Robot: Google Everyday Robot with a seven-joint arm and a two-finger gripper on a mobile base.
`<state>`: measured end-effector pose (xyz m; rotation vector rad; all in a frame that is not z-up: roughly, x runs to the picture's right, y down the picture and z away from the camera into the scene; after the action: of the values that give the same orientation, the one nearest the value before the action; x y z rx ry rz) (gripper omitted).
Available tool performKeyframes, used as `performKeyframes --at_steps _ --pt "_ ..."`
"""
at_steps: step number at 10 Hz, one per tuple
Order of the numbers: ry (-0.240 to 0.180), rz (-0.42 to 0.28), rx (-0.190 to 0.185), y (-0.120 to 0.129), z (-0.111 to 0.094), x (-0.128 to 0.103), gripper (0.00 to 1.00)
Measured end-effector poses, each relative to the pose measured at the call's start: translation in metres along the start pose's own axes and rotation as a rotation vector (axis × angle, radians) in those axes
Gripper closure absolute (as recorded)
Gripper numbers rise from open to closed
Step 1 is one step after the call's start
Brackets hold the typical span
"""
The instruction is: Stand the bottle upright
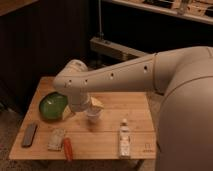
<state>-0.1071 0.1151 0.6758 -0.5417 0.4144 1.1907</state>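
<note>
Camera view of a light wooden slatted table (95,142) with my arm reaching in from the right.

Near edge, left of centre: a small red-orange tube (67,149) lies flat, its length running near to far. Just beside it on the left lies a pale flat packet (56,139). Farther left, near the table's left edge, lies a dark grey flat bar-shaped object (29,135).

Near edge, right of centre: the small clear-whitish plastic bottle with a white cap and pale label (124,141) lies on its side on the table. Its length runs near to far, with the cap at the far end. It is well apart from my gripper and touches nothing else on the table.

Middle of the table: a translucent white cup (93,115) stands upright. My gripper (79,106) hangs at the lower end of my white arm (115,77), just left of the cup, between the cup and a round green bowl (52,106). It is largely hidden by the arm's own casing, but it is wide open and holding nothing.

Just beyond the cup is a pale yellowish finger of my gripper.

Far background: a grey metal rail (112,47) against dark panelling.
</note>
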Motion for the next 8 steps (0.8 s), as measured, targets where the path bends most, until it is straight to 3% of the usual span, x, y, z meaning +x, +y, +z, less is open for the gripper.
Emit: performKeyframes --at_steps 2,3,6,7,8 --pt "-0.008 0.036 -0.002 -0.005 0.000 -0.001 0.00" --pt "-0.010 0.077 -0.010 -0.020 0.003 -0.005 0.00" --pt "-0.002 0.182 -0.080 -0.046 0.021 -0.012 0.00" --pt "-0.010 0.201 -0.133 -0.055 0.029 -0.013 0.00" --pt "-0.011 0.224 -0.162 -0.068 0.038 -0.013 0.00"
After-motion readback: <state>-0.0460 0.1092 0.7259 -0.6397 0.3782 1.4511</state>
